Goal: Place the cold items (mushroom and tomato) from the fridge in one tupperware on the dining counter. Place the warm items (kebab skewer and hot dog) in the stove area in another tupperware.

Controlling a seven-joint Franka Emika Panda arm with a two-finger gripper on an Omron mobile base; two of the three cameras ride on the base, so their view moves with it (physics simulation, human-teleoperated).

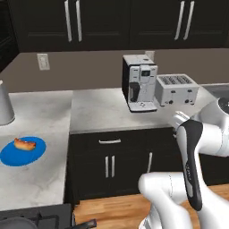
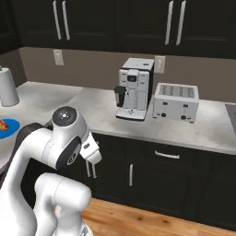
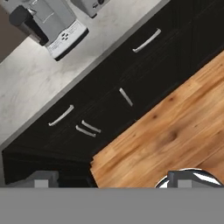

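A hot dog (image 1: 24, 144) lies on a blue plate (image 1: 13, 157) on the left counter, near the stove; the plate's edge (image 2: 10, 128) also peeks in at the far left of the right base view. My gripper (image 3: 113, 180) is open with nothing between its fingertips (image 3: 41, 179). It hangs over the wooden floor, facing the dark lower cabinets, well away from the hot dog. The mushroom, tomato, kebab skewer and tupperware are out of view.
A coffee machine (image 1: 139, 82) and a toaster (image 1: 176, 89) stand on the grey counter (image 1: 103, 112) ahead. A paper towel roll (image 1: 4, 105) stands behind the plate. A stove corner (image 1: 36, 219) is at the lower left. Wooden floor (image 3: 166, 131) runs before the cabinets.
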